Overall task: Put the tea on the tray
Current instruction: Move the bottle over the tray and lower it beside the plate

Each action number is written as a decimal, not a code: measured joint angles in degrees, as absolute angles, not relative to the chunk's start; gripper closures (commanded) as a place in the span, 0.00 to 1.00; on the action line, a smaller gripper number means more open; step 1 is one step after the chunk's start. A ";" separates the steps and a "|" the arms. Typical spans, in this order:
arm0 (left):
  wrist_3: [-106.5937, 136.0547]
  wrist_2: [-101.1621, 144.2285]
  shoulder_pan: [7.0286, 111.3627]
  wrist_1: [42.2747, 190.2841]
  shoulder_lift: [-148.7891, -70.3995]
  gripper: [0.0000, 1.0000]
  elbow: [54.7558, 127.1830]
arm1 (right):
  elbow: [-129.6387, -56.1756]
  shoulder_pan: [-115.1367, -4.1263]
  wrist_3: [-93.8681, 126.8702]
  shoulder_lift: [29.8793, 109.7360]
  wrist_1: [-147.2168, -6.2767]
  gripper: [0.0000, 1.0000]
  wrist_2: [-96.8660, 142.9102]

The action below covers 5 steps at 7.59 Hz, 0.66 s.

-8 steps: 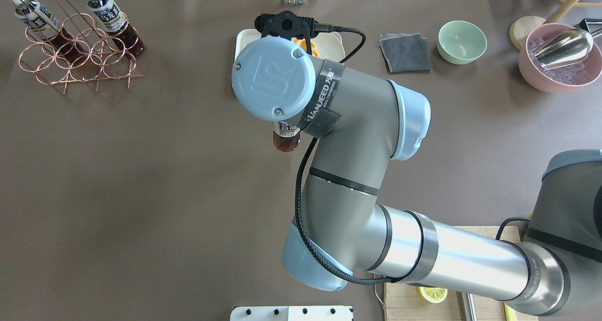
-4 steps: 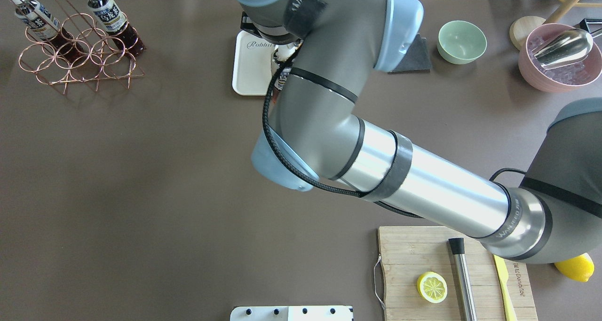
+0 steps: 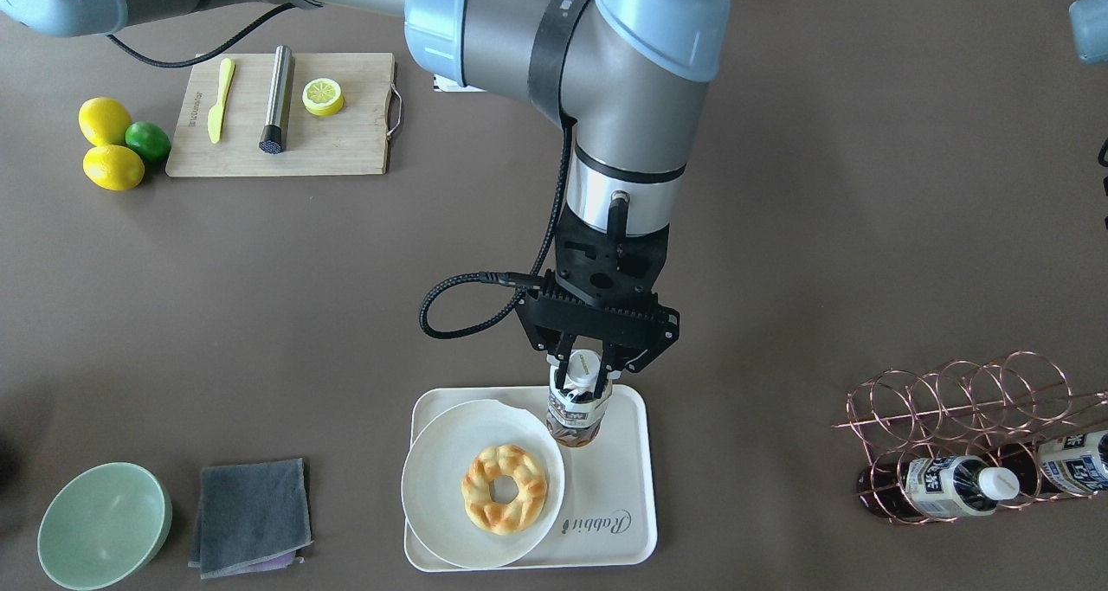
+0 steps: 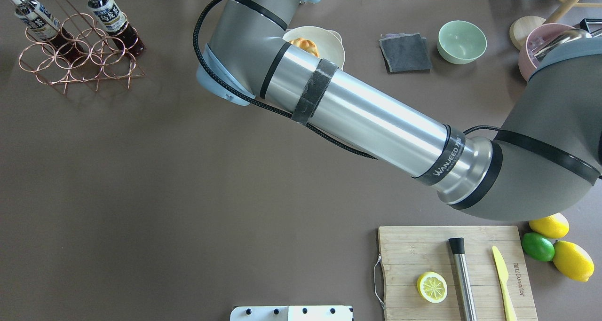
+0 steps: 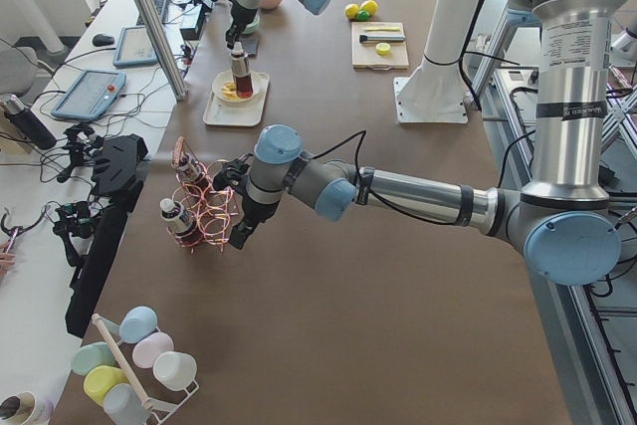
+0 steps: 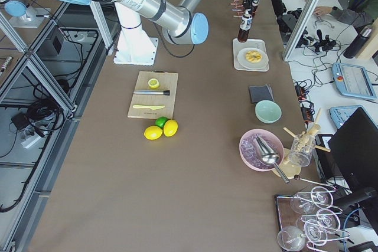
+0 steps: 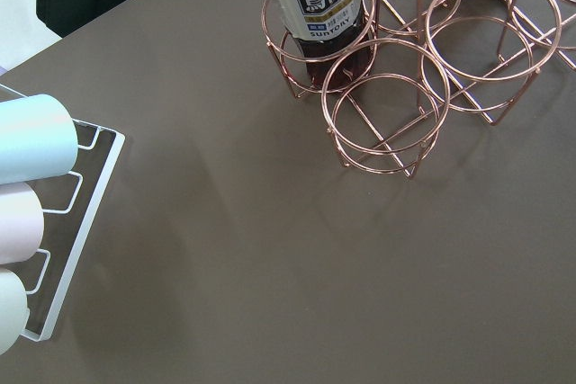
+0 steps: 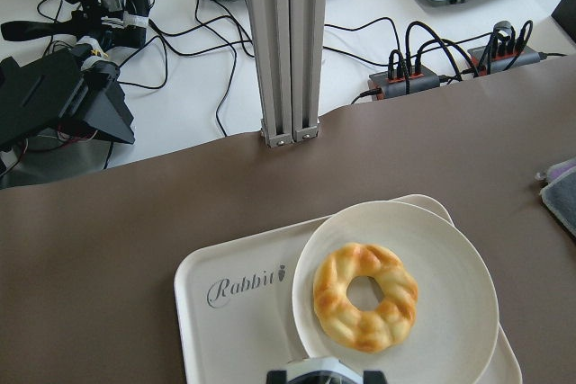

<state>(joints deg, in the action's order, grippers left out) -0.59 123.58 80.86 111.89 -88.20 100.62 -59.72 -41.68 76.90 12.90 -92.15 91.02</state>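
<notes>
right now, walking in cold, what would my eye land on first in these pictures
First, the right gripper, reached out across the table and shut on the neck of the tea bottle, which it holds upright at the robot-side edge of the tray. Next, the glazed doughnut on a round plate on that same tray. Then the copper wire rack at the table's long edge, with two more bottles in it.

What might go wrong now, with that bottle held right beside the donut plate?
The tea bottle hangs from the right arm's jaws by its neck, its base close to the plate rim; set down on that rim, it might tip. Held so high up, it may also wobble or topple on the tray when released.
</notes>
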 measured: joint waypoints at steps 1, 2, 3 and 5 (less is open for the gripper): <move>-0.50 123.58 80.86 111.88 -88.31 0.02 100.62 | -54.23 -41.92 78.92 11.64 -87.34 1.00 90.96; -0.27 123.58 80.86 111.84 -88.66 0.02 100.60 | -50.33 -41.98 80.49 10.81 -83.89 1.00 90.83; 0.57 123.57 80.86 111.82 -89.16 0.02 100.60 | -47.88 -41.98 81.50 10.18 -81.93 1.00 90.66; 1.70 123.57 80.74 111.80 -90.07 0.02 100.56 | -44.96 -41.77 82.17 8.94 -80.98 1.00 90.48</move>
